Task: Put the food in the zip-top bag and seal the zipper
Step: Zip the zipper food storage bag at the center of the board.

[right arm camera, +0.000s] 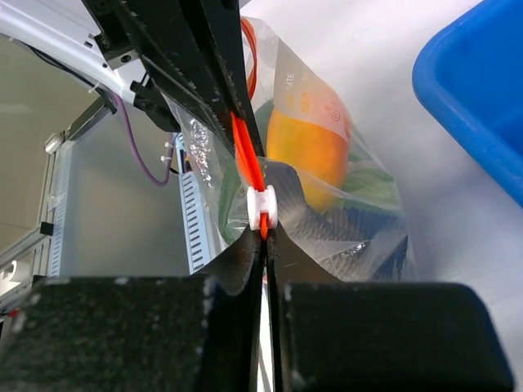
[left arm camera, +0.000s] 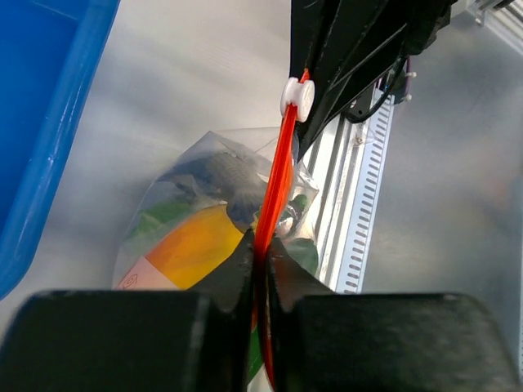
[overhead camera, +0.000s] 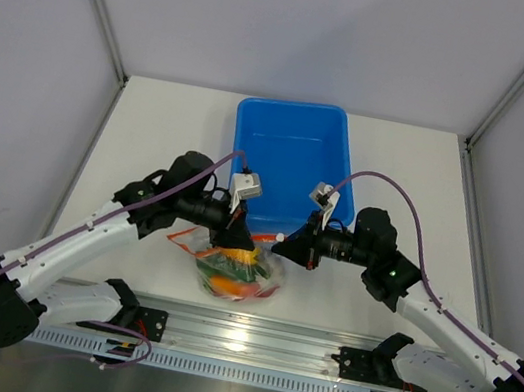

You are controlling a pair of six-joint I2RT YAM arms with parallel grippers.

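Just beyond the rail (overhead camera: pixel 247 341) at the near edge, the bag (overhead camera: pixel 233 274) sits on the table (overhead camera: pixel 151 136) between the two grippers. The food is already inside: a pepper (right arm camera: pixel 306 147) and green and dark pieces show through the plastic. No food is seen loose on the table. The loading looks done, and the step in hand is sealing.

The left gripper (left arm camera: pixel 260 242) is pressed together on the zipper (left arm camera: pixel 278 175). The right gripper (right arm camera: pixel 264 238) is likewise pinched on the strip, with the white slider (right arm camera: pixel 263 208) just beyond its fingertips. Between them the strip runs straight and taut. How much of it is already sealed cannot be told.

The next move probably calls for one hand to anchor the strip while the other draws the slider along it, keeping the line taut so the bag does not bunch or tip.

Farther off lies the blue tub (overhead camera: pixel 290 150), apart from the bag.
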